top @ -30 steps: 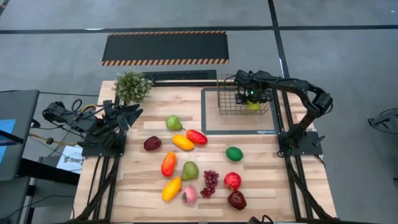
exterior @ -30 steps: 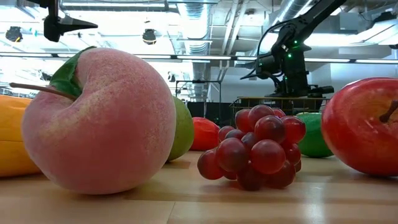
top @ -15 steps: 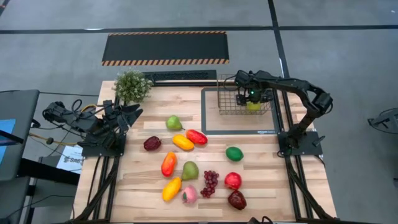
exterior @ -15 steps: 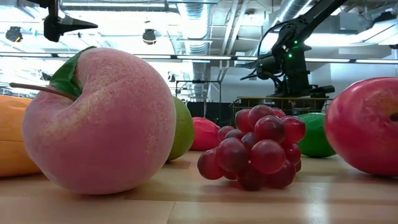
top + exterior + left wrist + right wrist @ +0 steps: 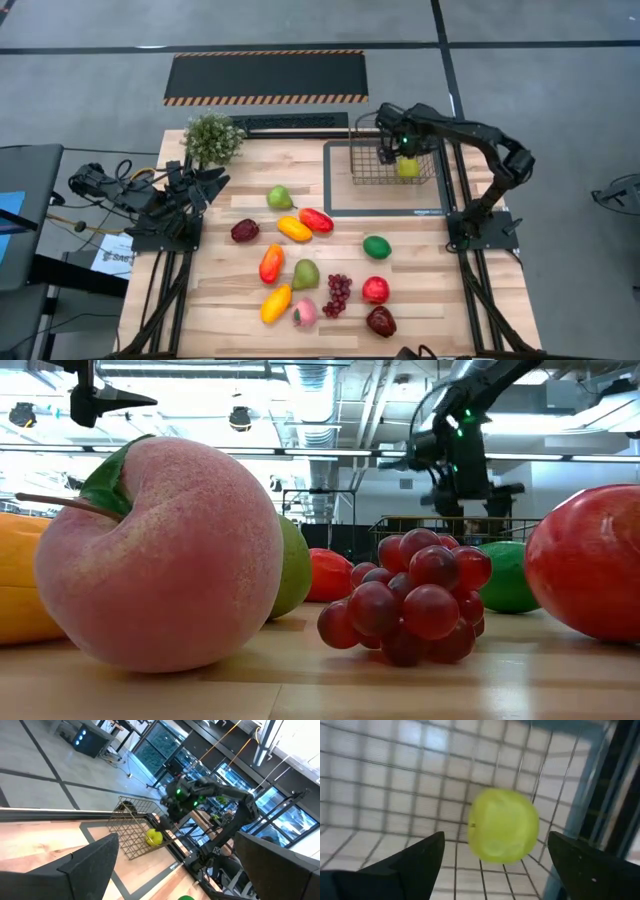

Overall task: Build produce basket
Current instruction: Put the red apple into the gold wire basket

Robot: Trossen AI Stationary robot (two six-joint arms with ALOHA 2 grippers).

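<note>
The dark wire basket (image 5: 365, 170) stands on the grey-framed mat at the far right. One yellow-green fruit (image 5: 407, 167) lies on the basket's mesh floor (image 5: 395, 780), near its right wall; it also shows in the right wrist view (image 5: 503, 825). My right gripper (image 5: 389, 147) hangs open above the basket, its fingers apart on either side of the fruit and clear of it (image 5: 495, 837). My left gripper (image 5: 207, 184) waits open at the table's left edge. The other produce lies loose on the wood.
On the table lie a green pear (image 5: 280, 197), a red mango (image 5: 316, 219), a lime (image 5: 376, 246), grapes (image 5: 339, 293), a red apple (image 5: 375, 290), a peach (image 5: 304, 313) and several more fruits. A potted plant (image 5: 213, 138) stands at the far left. The mat (image 5: 340, 205) frames the basket.
My right gripper has risen and gone a little toward the table's left and far side, off the yellow-green fruit, which stays on the basket's floor. The red apple near the table's near edge has rolled a little.
</note>
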